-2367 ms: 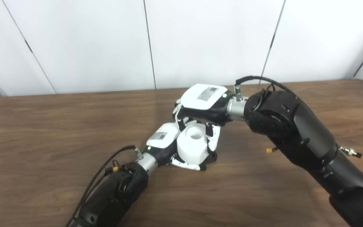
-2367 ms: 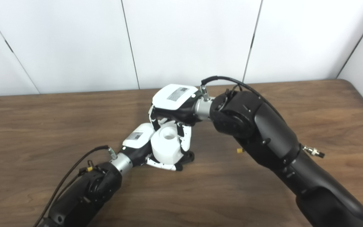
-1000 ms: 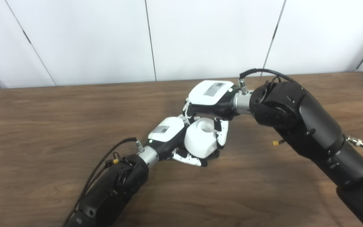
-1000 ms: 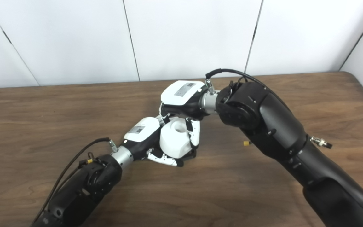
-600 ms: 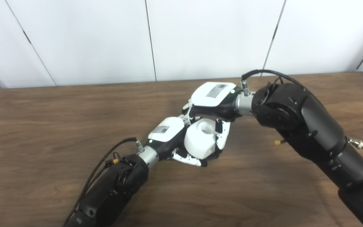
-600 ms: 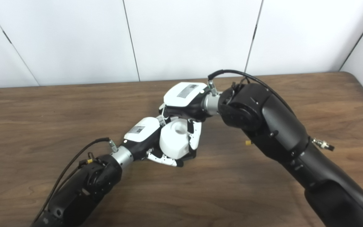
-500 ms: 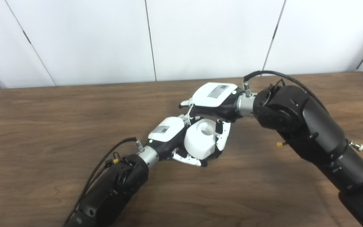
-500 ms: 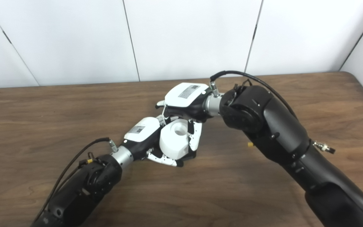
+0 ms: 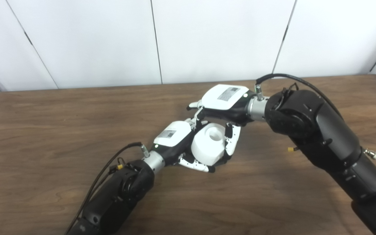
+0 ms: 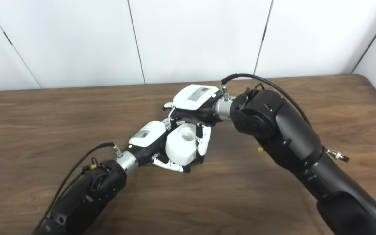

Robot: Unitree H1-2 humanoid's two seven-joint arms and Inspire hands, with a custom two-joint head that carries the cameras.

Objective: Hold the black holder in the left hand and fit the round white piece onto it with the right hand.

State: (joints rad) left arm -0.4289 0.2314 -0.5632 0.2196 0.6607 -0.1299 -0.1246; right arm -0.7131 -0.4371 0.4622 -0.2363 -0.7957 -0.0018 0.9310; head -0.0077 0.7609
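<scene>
The round white piece (image 9: 207, 147) has a hole in its top and sits tilted on the black holder (image 9: 223, 159), which shows only as a dark edge beneath it. My left hand (image 9: 174, 140) is shut around the holder and the base of the white piece, low over the wooden table (image 9: 44, 114). My right hand (image 9: 222, 102) hovers just above and behind the piece. Its fingers (image 9: 193, 105) are still curled down at the far side of the piece, but for one stretched out to the left. Its thumb (image 9: 232, 143) hangs close to the piece's right side; I cannot tell if it touches.
The table's far edge meets a white panelled wall (image 9: 207, 39). A black cable (image 9: 109, 166) runs along my left forearm. My right forearm (image 9: 321, 137) crosses the right half of the table.
My right hand has drawn back to the right and up, and one of its fingers has stretched out to the left. The left hand with the piece has stayed almost still since one second ago.
</scene>
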